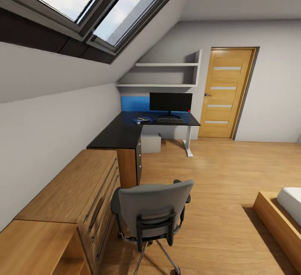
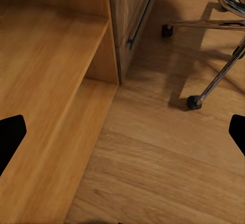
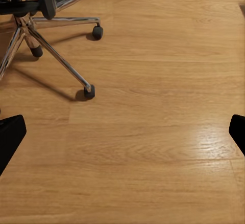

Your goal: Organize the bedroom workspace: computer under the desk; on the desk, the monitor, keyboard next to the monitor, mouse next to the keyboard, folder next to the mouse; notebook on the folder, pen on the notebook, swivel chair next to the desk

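The black L-shaped desk (image 1: 121, 135) stands at the far wall of the attic bedroom. On it are the monitor (image 1: 170, 101), the keyboard (image 1: 170, 120) in front of it, and a blue folder (image 1: 141, 120) left of the keyboard with something small on top. The mouse, notebook and pen are too small to tell apart. Under the desk sits the pale computer (image 1: 151, 143). The grey swivel chair (image 1: 152, 210) stands close by, its back toward me, well short of the desk. My left gripper (image 2: 122, 134) and right gripper (image 3: 122, 134) hang open over the floor beside the chair's chrome base (image 3: 51, 50).
A long wooden chest (image 1: 71, 191) with bar handles runs along the left wall; its low shelf (image 2: 51, 106) lies under my left gripper. A chair castor (image 2: 194, 102) is near it. A bed frame (image 1: 276, 218) sits at the right, a wooden door (image 1: 225, 93) beyond the desk.
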Robot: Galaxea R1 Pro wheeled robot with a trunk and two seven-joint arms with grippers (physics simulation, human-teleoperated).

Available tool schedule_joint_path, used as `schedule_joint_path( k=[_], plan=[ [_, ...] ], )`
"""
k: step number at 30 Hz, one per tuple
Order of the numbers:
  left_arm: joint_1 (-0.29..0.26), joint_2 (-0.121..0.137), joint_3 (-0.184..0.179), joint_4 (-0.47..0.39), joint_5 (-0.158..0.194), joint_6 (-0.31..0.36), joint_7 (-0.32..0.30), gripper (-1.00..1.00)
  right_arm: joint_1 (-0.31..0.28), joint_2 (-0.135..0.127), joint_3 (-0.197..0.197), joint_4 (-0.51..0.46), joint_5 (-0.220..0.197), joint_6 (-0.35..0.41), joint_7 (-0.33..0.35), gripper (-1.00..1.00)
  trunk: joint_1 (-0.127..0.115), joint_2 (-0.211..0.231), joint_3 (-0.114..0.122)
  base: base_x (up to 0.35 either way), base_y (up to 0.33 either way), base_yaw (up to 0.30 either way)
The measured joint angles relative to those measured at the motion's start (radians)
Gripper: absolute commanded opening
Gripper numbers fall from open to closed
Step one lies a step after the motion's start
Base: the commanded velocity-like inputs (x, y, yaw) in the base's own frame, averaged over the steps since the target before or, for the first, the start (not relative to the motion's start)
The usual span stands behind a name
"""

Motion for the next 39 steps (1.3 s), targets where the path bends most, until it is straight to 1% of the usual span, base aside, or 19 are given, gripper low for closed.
schedule_joint_path(
  k=[12,21,28,35,36,37,39],
  plan=[
    [0.0,0.0,0.0,0.0,0.001,0.0,0.001,1.0,0.0,-0.001,0.001,0.0,0.0,0.031,0.0,1.0,0.0,0.0,0.0,0.0,0.0,0.0],
    [0.0,0.0,0.0,0.0,0.001,0.0,0.001,1.0,0.0,-0.007,0.004,0.0,0.003,0.027,0.001,1.0,0.034,-0.063,-0.028,0.0,0.0,0.0],
    [0.0,0.0,0.0,0.0,0.001,0.0,0.002,1.0,0.0,-0.008,0.004,0.0,0.014,0.028,0.002,1.0,0.061,-0.112,-0.05,0.0,0.0,0.0],
    [0.0,0.0,0.001,0.0,0.001,0.0,0.002,1.0,0.0,-0.008,0.005,0.0,0.015,0.027,0.002,1.0,0.088,-0.161,-0.072,0.0,0.0,0.0],
    [0.0,-0.001,0.0,0.0,0.001,0.0,0.002,1.0,0.0,-0.008,0.006,0.0,0.016,0.027,0.002,1.0,0.092,-0.168,-0.075,0.0,0.0,0.0],
    [0.0,-0.009,-0.001,0.0,0.0,0.0,0.003,1.0,0.0,-0.008,0.006,0.0,0.019,0.026,0.002,1.0,0.096,-0.175,-0.078,0.0,0.0,0.0],
    [0.0,-0.012,0.0,0.0,0.001,0.0,0.002,1.0,0.0,-0.008,0.006,0.0,0.019,0.026,0.002,1.0,0.103,-0.189,-0.085,0.0,0.0,0.0]
  ],
)
